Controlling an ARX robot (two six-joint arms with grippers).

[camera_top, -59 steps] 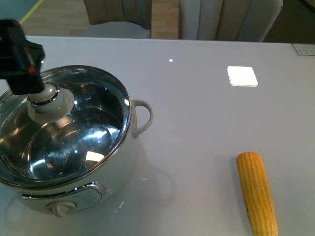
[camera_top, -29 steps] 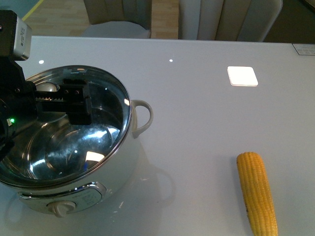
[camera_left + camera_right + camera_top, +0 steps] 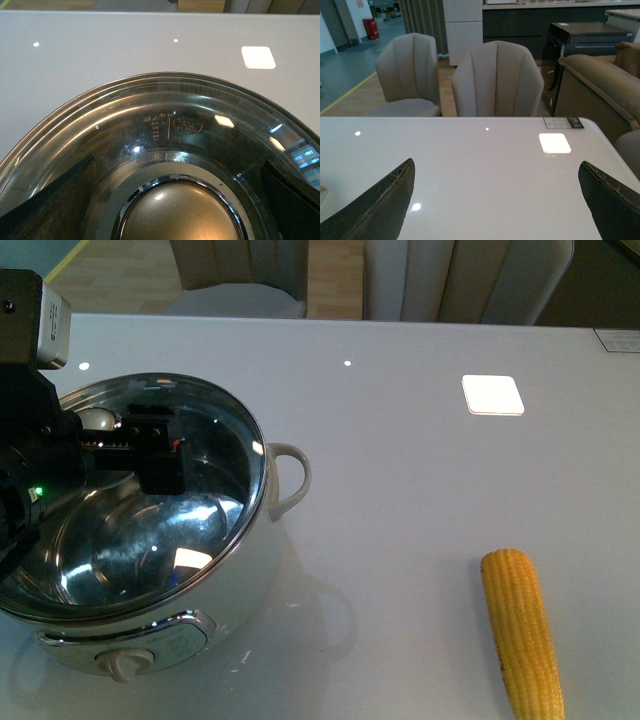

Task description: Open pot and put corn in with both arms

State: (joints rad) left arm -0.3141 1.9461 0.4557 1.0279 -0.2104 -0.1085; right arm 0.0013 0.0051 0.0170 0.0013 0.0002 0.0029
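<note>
L hand [image 3: 177, 160] wide open, fingers either side of lid knob [image 3: 180, 212], no grip on it. Glass lid [image 3: 175, 115] sits on pot [image 3: 230, 580] right under hand. R hand [image 3: 496, 162] wide open, empty, above counter [image 3: 420, 460]. Corn [image 3: 522, 630] lies well off to L hand's right w/ open counter between.

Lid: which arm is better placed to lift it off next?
Left. The left gripper straddles the knob of the lid, fingers open either side. The right gripper hangs open over the table, nothing between its fingers.
</note>
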